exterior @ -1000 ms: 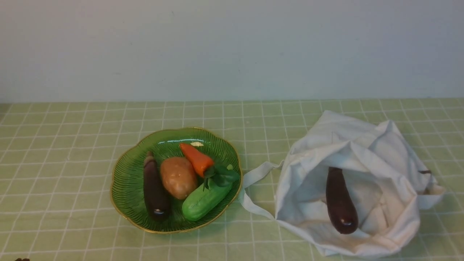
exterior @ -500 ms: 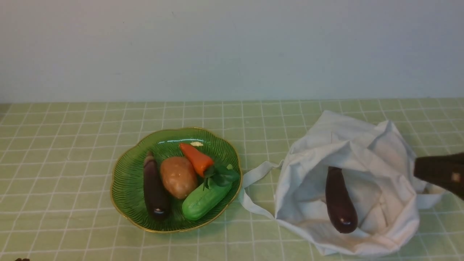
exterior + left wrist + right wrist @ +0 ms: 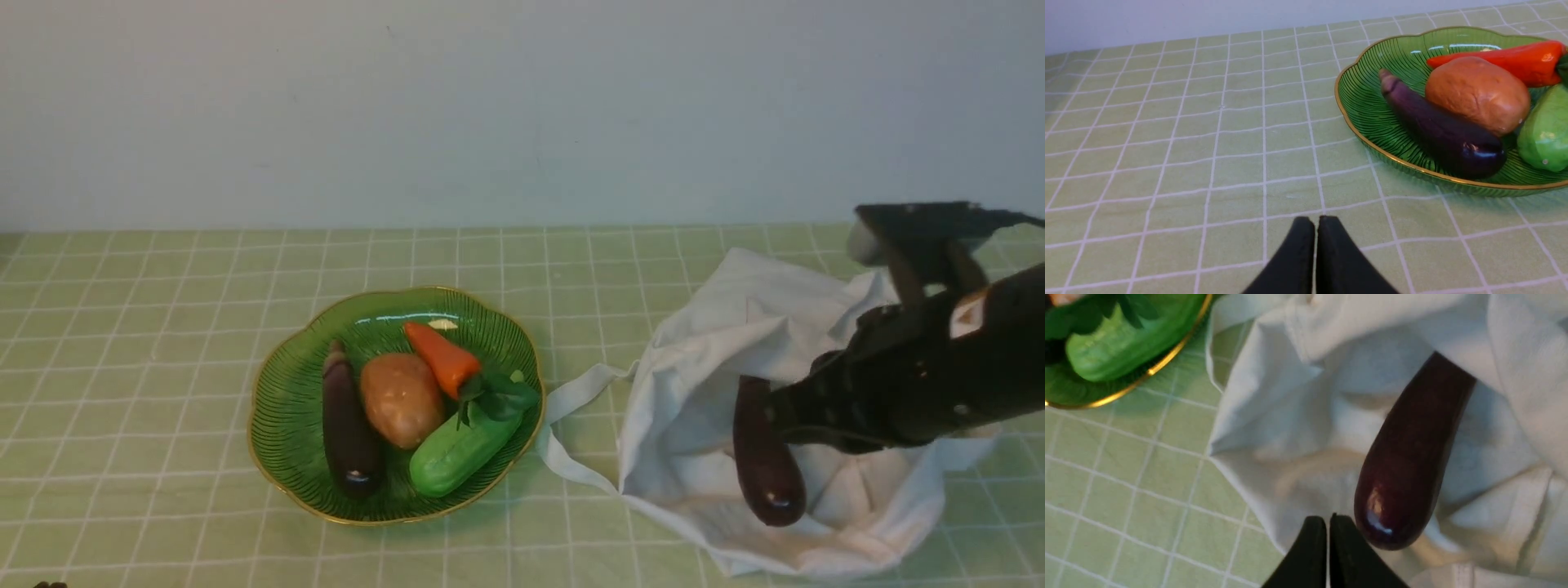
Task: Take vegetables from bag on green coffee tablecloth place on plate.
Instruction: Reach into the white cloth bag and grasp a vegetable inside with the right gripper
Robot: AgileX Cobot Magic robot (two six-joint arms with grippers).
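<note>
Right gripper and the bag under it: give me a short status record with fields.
target: eggplant, lying in the open mouth of the bag
target held: no
right gripper: shut, above the bag
left gripper: shut, holding nothing
plate: slim eggplant, potato, orange pepper, cucumber
remaining step: eggplant onto plate

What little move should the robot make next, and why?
Probably open the right gripper before lowering it to the eggplant in the white bag. Its fingers look nearly closed and hold nothing, and they hang over the bag with the eggplant's rounded end lying exposed in the bag's mouth.
</note>
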